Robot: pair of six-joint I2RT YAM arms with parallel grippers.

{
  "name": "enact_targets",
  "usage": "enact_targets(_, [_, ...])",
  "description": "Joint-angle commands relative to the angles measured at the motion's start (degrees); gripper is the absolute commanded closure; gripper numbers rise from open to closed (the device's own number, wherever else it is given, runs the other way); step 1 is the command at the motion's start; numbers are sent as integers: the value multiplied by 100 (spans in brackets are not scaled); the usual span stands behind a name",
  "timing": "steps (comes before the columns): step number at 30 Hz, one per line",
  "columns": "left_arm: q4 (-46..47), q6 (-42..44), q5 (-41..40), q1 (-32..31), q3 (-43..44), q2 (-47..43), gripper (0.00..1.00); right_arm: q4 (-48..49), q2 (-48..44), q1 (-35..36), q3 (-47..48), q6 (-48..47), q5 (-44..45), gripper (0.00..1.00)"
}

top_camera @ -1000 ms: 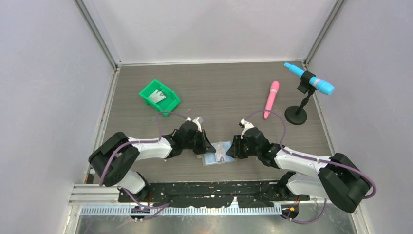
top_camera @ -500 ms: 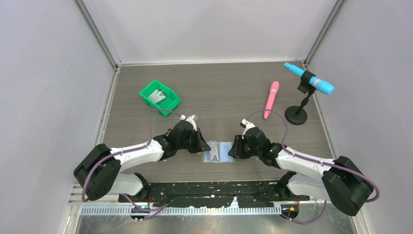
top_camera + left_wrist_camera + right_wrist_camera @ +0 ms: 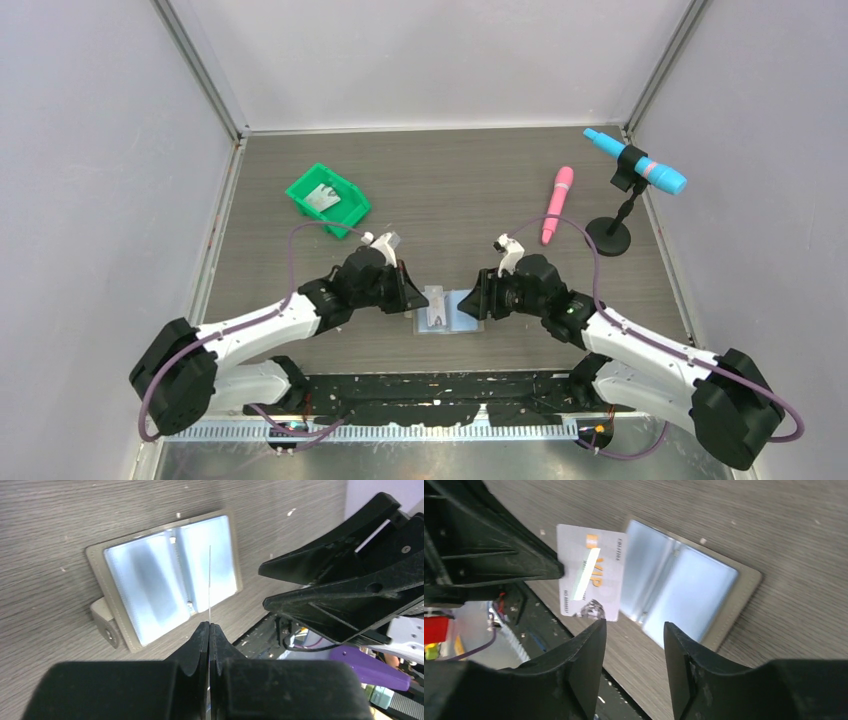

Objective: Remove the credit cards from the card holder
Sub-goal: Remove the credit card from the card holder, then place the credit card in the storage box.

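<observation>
The card holder (image 3: 462,312) lies open and flat on the table near the front edge, its pale blue pockets facing up (image 3: 170,577) (image 3: 684,595). My left gripper (image 3: 412,297) (image 3: 209,625) is shut on one of the credit cards (image 3: 434,306), holding it just above the holder's left half. That card shows edge-on as a thin line (image 3: 209,585) in the left wrist view, and as a grey-white face with orange print (image 3: 591,577) in the right wrist view. At the holder's right edge my right gripper (image 3: 478,305) (image 3: 634,630) hangs open with nothing between its fingers.
A green bin (image 3: 350,212) at the back left holds a grey card (image 3: 323,196). A pink pen-like stick (image 3: 556,203) lies at the back right beside a blue microphone (image 3: 636,163) on a black stand (image 3: 608,238). The table's black front rail runs just below the holder.
The right gripper has opened and let go of the card holder, which now lies flat. The left gripper has risen with the card gripped, clear of the holder.
</observation>
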Motion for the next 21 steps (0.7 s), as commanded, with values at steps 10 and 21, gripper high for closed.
enact_targets(10, [828,-78,769,-30,-264,-1365,100,1850,-392,-51,-277,284,-1357,31])
enact_targets(21, [1283,-168,744,-30,-554,-1916,100,3260,-279,-63,-551,891,-2184,37])
